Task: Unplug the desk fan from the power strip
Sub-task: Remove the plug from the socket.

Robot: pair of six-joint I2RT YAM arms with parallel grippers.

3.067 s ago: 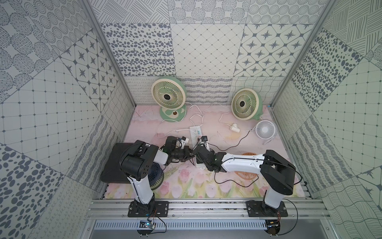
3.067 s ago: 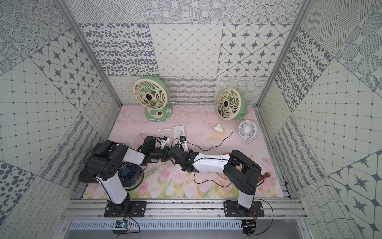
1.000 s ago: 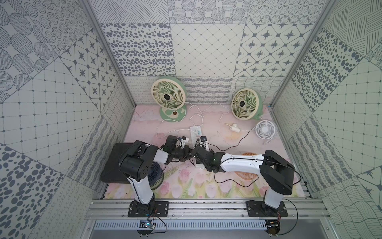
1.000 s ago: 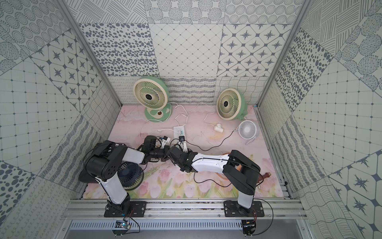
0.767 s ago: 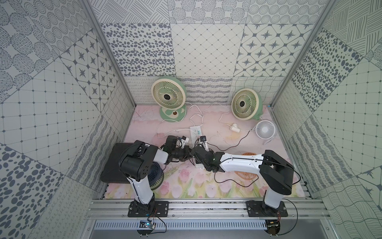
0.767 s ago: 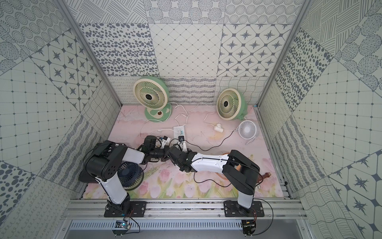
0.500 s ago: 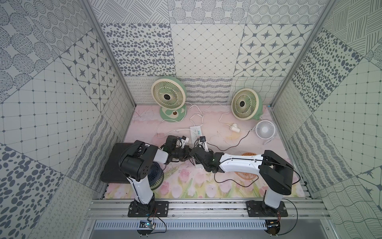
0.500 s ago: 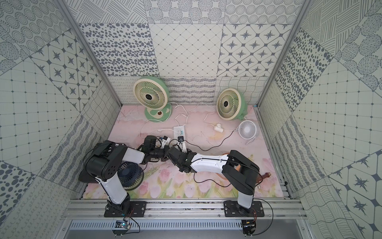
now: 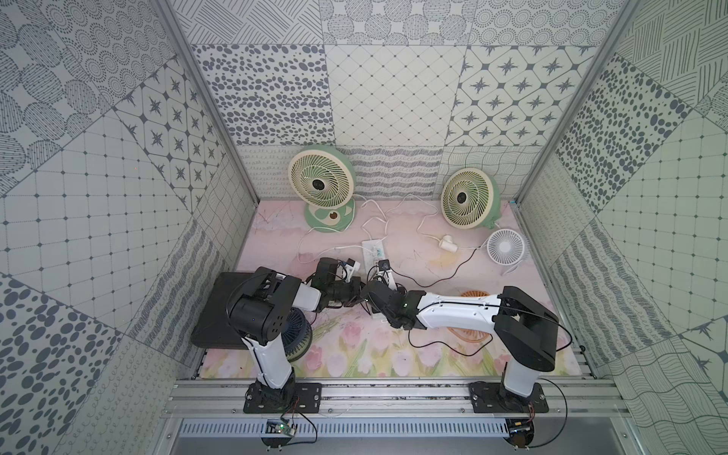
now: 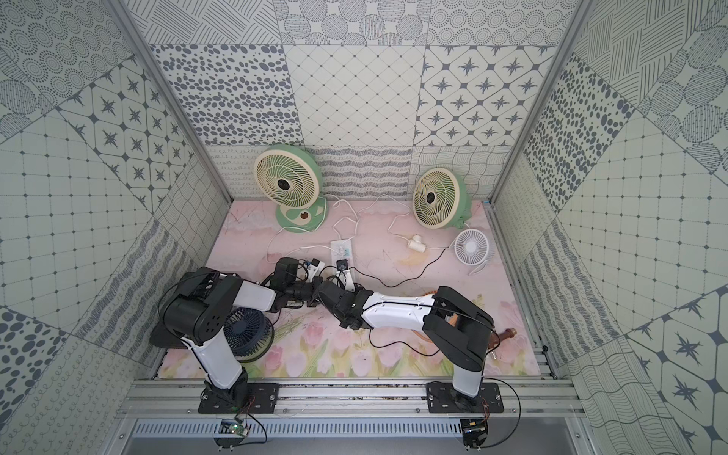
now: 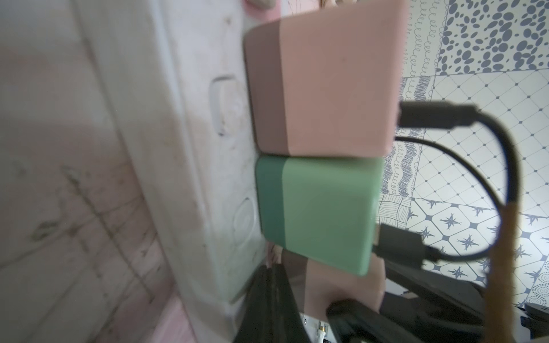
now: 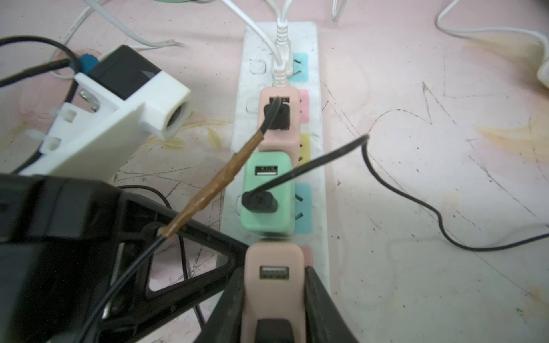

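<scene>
The power strip [image 12: 317,178] lies lengthwise on the pink mat, its far end showing in both top views [image 9: 374,250] [image 10: 342,248]. It carries a far pink adapter [image 12: 279,118], a green adapter [image 12: 267,193] and a near pink adapter [image 12: 274,297]. My right gripper [image 12: 274,276] [image 9: 372,291] is shut on the near pink adapter, one finger on each side. My left gripper [image 11: 269,282] [image 9: 359,290] is shut and empty, its tips against the strip's side [image 11: 184,148] below the green adapter [image 11: 320,213]. Which desk fan the held adapter feeds I cannot tell.
Two green fans [image 9: 321,183] [image 9: 465,197] stand at the back wall, and a small white fan [image 9: 505,246] at the right. A dark blue fan [image 9: 295,335] lies under the left arm, an orange one [image 9: 472,299] under the right. Black and white cables cross the mat.
The right wrist has crept slightly to the left, towards the left gripper. The left arm has stayed almost still. Neither gripper's jaws have changed.
</scene>
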